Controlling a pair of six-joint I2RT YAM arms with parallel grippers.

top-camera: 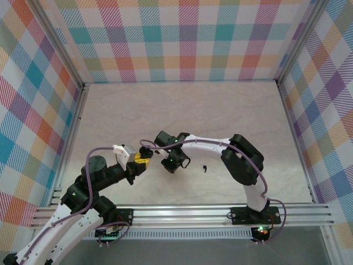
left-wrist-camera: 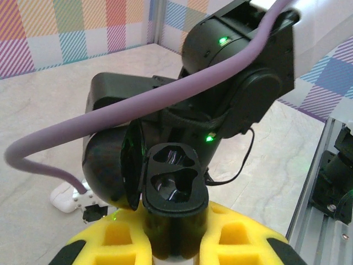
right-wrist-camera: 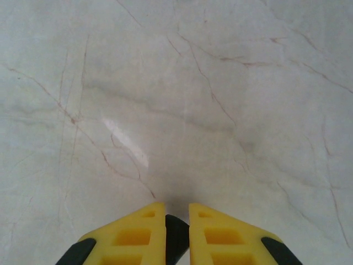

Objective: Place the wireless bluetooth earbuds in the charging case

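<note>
My left gripper is shut on an open black charging case, held upright between its yellow fingers with the lid swung out to the left. Both sockets look empty. In the top view this gripper sits at the table's near middle. My right gripper points down at bare table and is part open, with a small black earbud between its yellow pads. Its wrist hangs just right of the case. Another black earbud lies on the table to the right.
A white part of the right arm shows low on the left in the left wrist view. A purple cable arcs across in front of the right arm. Checked walls enclose the table, with a metal rail along the near edge.
</note>
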